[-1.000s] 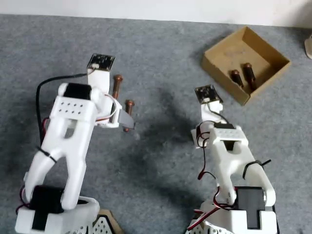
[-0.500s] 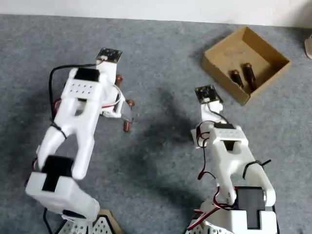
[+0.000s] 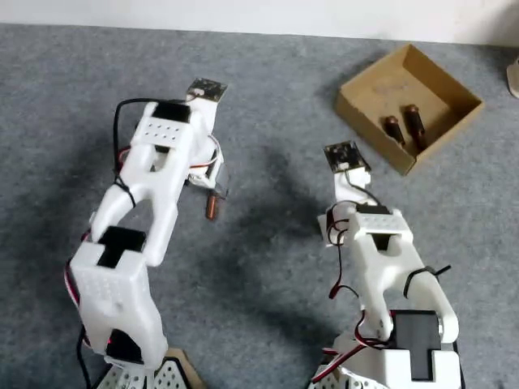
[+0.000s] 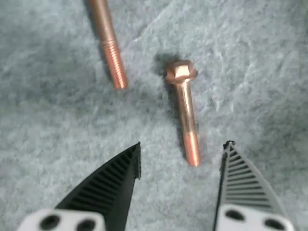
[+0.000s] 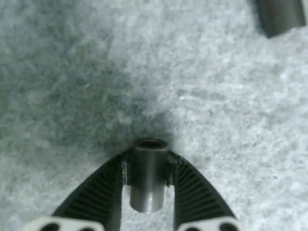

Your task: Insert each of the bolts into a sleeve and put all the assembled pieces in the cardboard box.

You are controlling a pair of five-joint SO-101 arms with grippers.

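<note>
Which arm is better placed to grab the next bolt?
Left. The left gripper, open, hangs over a loose bolt, whose tip lies between its jaws. The right gripper is shut on a sleeve.

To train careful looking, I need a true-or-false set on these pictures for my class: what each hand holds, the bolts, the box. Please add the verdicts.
1. The right hand grips a sleeve. True.
2. The left hand is shut on a bolt. False: it is open, and the bolt lies loose under it.
3. The box is empty. False: two pieces lie in it.
4. A second bolt lies beside the first, apart from it. True.
</note>
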